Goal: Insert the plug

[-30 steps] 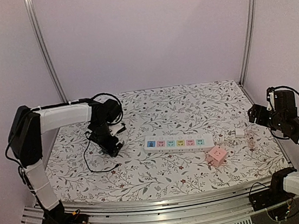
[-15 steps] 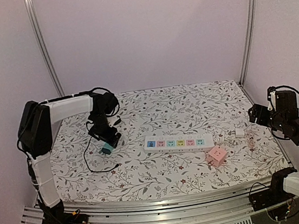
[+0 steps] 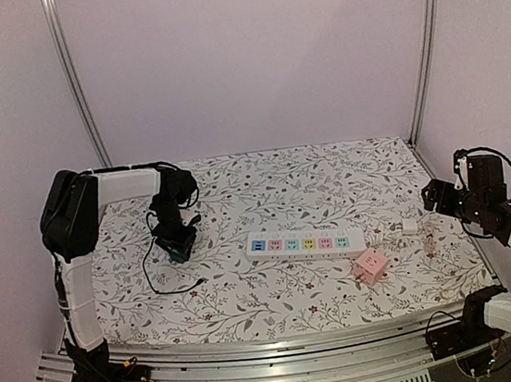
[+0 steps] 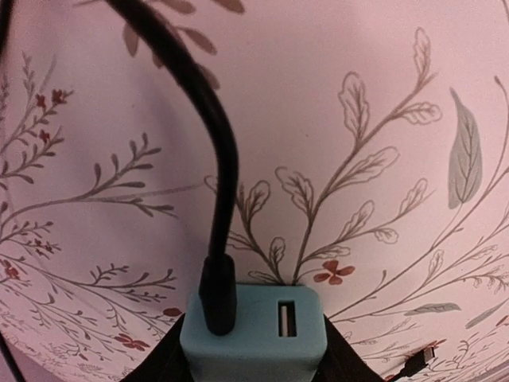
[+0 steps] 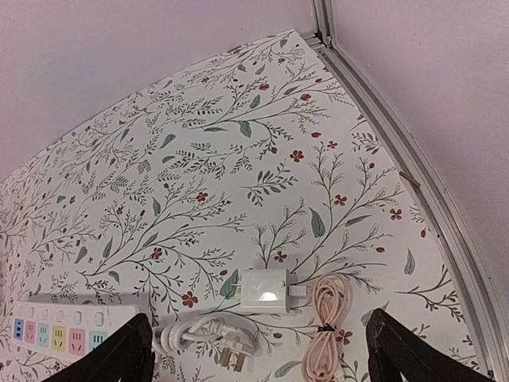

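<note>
While well inside tablecloth (image 3: 328,175) edges, left claw (image 3: 177,249) tight on charger (image 4: 256,344)

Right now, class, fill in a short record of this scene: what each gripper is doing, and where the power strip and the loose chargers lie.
left gripper: closed on the teal charger, left side of the table
black cable: plugged into one charger port, the other port free
right gripper: open, holding nothing
power strip: flat at mid-table, sockets look unoccupied
white charger: right of the strip, beside a coiled pink cable
pink adapter: just in front of the strip's right end
</note>
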### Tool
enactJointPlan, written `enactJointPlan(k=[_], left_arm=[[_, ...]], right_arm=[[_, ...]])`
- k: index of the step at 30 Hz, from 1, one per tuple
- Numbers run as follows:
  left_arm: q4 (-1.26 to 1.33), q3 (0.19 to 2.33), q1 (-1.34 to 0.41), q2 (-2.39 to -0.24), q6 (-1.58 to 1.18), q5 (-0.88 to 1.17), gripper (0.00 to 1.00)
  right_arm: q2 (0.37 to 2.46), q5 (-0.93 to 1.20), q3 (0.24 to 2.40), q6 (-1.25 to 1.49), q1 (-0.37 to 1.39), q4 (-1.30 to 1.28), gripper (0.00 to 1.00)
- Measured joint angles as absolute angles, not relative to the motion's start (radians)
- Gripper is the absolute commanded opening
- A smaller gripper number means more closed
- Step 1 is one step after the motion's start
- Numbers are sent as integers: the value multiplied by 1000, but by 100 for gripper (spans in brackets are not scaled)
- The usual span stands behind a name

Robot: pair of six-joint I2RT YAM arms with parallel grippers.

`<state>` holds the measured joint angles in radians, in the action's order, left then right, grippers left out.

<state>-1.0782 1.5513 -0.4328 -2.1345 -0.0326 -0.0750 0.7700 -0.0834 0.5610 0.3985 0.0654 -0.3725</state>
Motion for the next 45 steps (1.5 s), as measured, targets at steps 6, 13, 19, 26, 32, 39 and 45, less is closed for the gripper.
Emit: enactJointPlan(k=[6,13,19,26,32,39,45], left_arm=[[-1084,1551,-433,-2135,-25,-50,0],[-1084,1549,-503,-2063,61,-79,0],[-1087,1643,-736,-1887,224,-113,0],[-1084,1797,-949,-1833,352,-140,0],[-1081,1861,-953,-1834,366,-147,0],[-1071,1868,-958,-1835,355,-141,0],[-1067,1868,-962,-1835,339,-128,0]], right_arm=[[770,-75,561,400,65,-372,87],[811,41,656,470,71,-401,75],[950,168,823,601,309,-319,79],[1234,364,968,728,635,-120,69],[1288,426,968,812,725,1,64],[1428,413,997,883,810,176,55],[1595,407,1060,949,827,251,57]])
